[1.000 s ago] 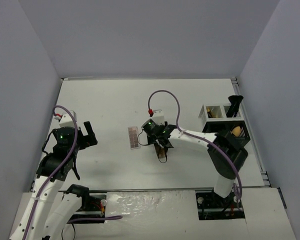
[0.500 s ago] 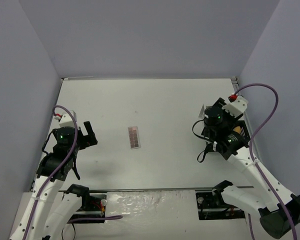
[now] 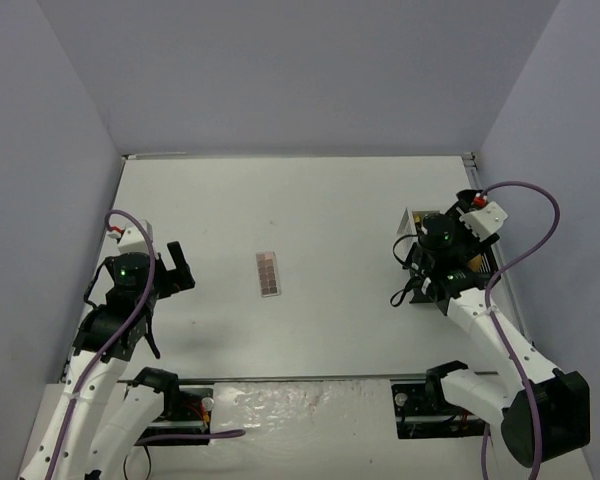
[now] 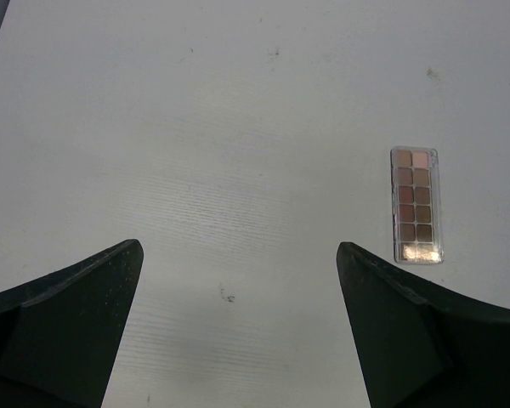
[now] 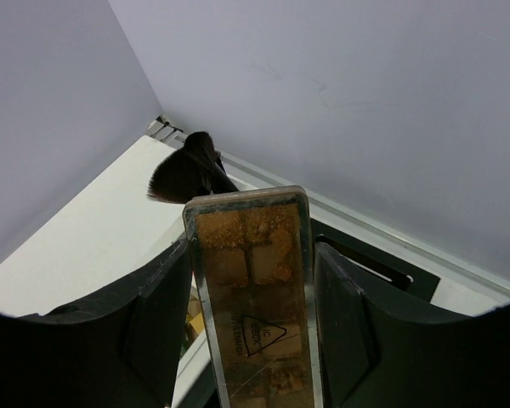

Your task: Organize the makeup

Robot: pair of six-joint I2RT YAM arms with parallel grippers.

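A pink and brown eyeshadow palette (image 3: 268,274) lies flat on the white table near the middle; in the left wrist view it (image 4: 416,205) lies ahead and to the right of the fingers. My left gripper (image 3: 176,266) is open and empty, hovering at the left (image 4: 238,251). My right gripper (image 3: 428,260) is over the organizer rack (image 3: 412,220) at the right. It (image 5: 251,246) is shut on a brown palette (image 5: 251,289), held upright on end. A black brush's (image 5: 187,174) bristles stand just beyond it. An orange-tan sponge shows in the rack beside the right gripper.
The rack's black rim (image 5: 382,265) shows behind the right fingers, close to the right wall. Grey walls enclose the table on three sides. The table's metal rail (image 5: 238,161) runs along the far edge behind the brush.
My right arm has carried the brown palette from the middle of the table, beside the pink palette, over to the organizer rack at the right. The left arm has not moved.
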